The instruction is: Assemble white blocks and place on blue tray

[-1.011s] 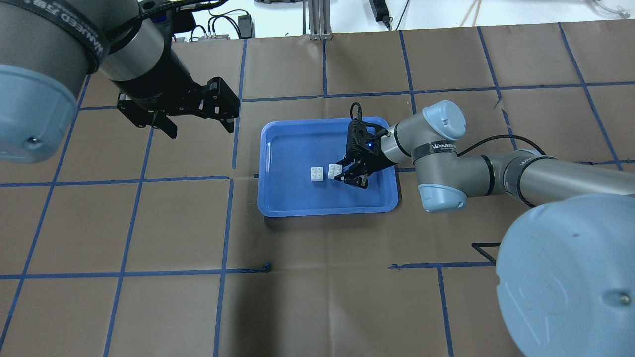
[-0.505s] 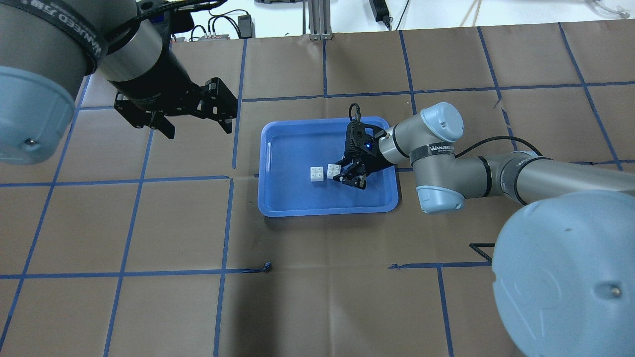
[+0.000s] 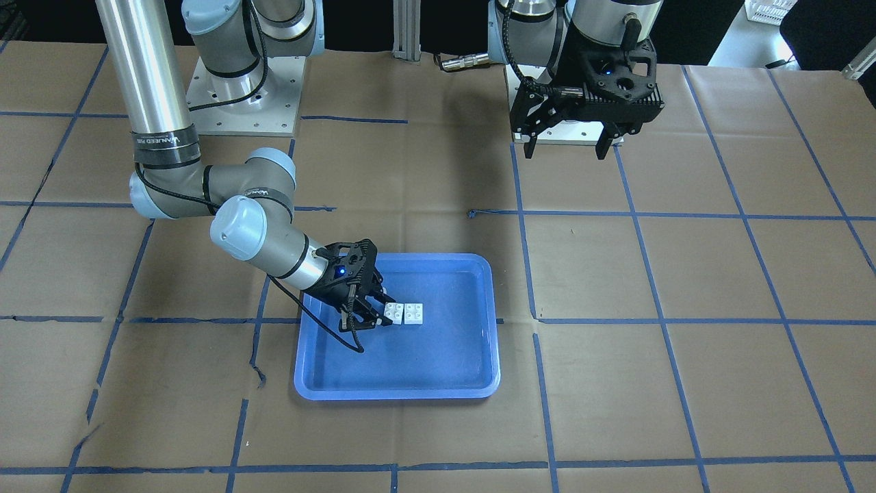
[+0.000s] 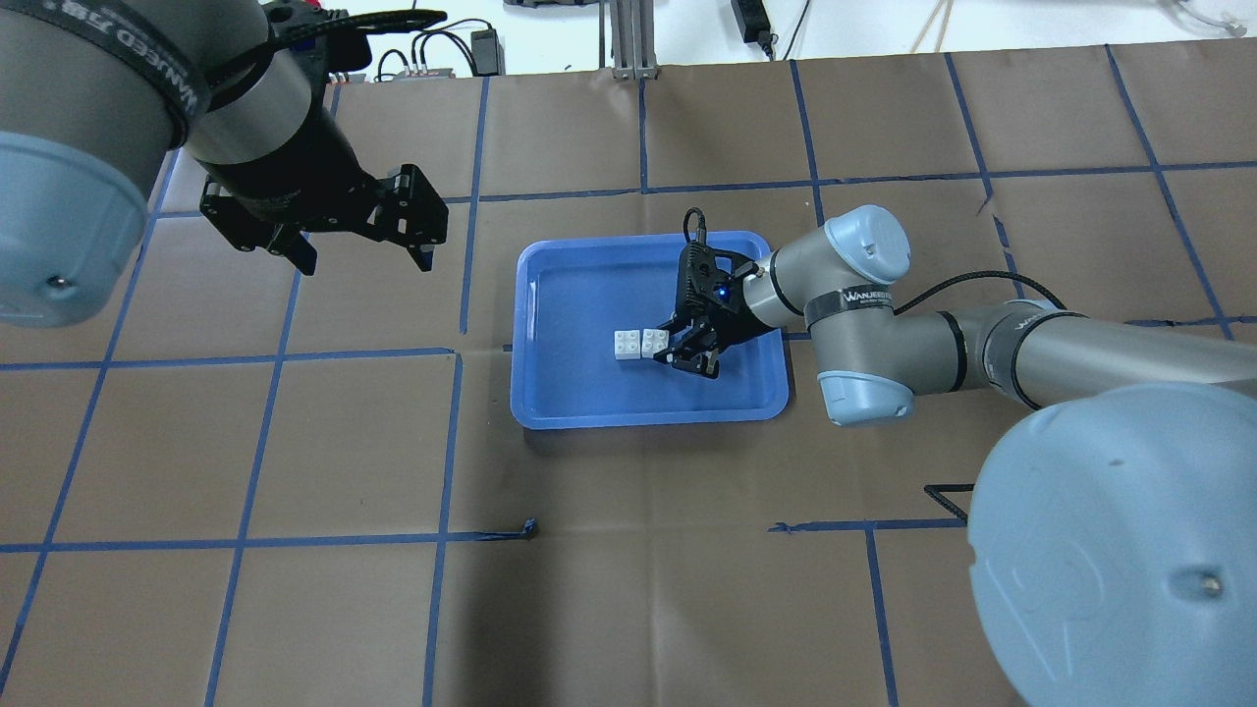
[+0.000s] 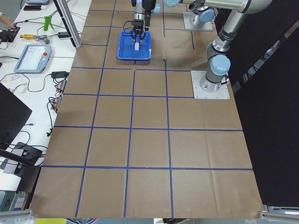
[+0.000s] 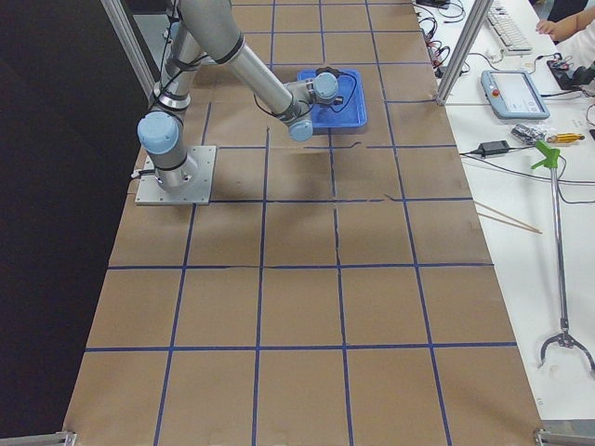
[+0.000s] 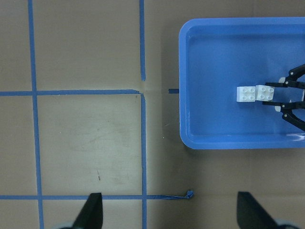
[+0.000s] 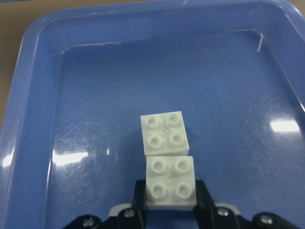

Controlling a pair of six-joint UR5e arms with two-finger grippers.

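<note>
The blue tray (image 4: 589,295) lies mid-table. Two white blocks sit in it side by side, touching, studs up. My right gripper (image 4: 669,350) is shut on the right-hand white block (image 4: 653,342), low in the tray; the other white block (image 4: 627,344) lies free at its left. In the right wrist view the fingers clamp the near block (image 8: 170,183), with the far block (image 8: 164,133) against it. The front view shows the held block (image 3: 393,312) and the free block (image 3: 413,313). My left gripper (image 4: 363,257) is open and empty, raised above the table left of the tray.
Brown paper with blue tape lines covers the table (image 4: 628,550). The left wrist view looks down on the tray (image 7: 214,71) and a curled tape end (image 7: 189,194). A monitor, tools and cables lie on side benches beyond the table's edge.
My right gripper has slid its held block leftward until it touches the free block. My left gripper has drifted left and a little away from the tray.
</note>
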